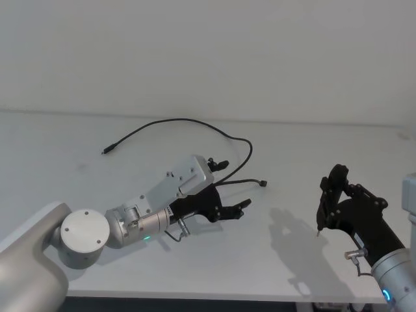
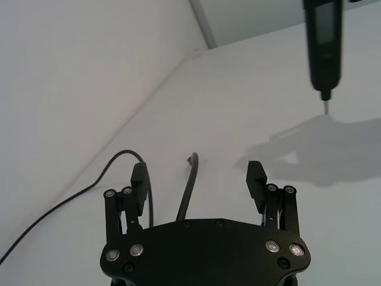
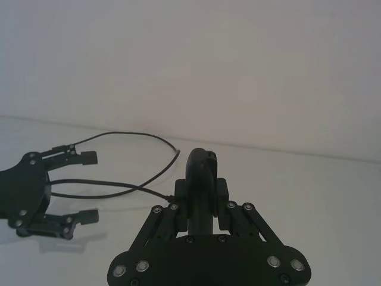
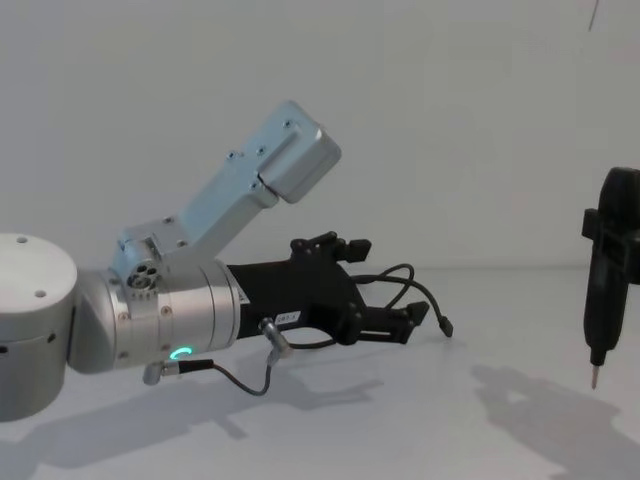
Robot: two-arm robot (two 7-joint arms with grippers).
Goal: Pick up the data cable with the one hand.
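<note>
Two jaws wide apart on black blocky left gripper, frame centre, astride thin black data cable | centre strand, lower, then close | right gripper parked lower right

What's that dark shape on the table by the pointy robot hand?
Head view: that's the shadow of the right gripper, soft-edged, on the table beside it. Left wrist view: the same shadow lies by its pointed tip. Chest view: soft shadows spread under the left gripper.

thin black cable lies slack on the table in an open arc; the left gripper, fingers spread wide, straddles its near end.
</note>
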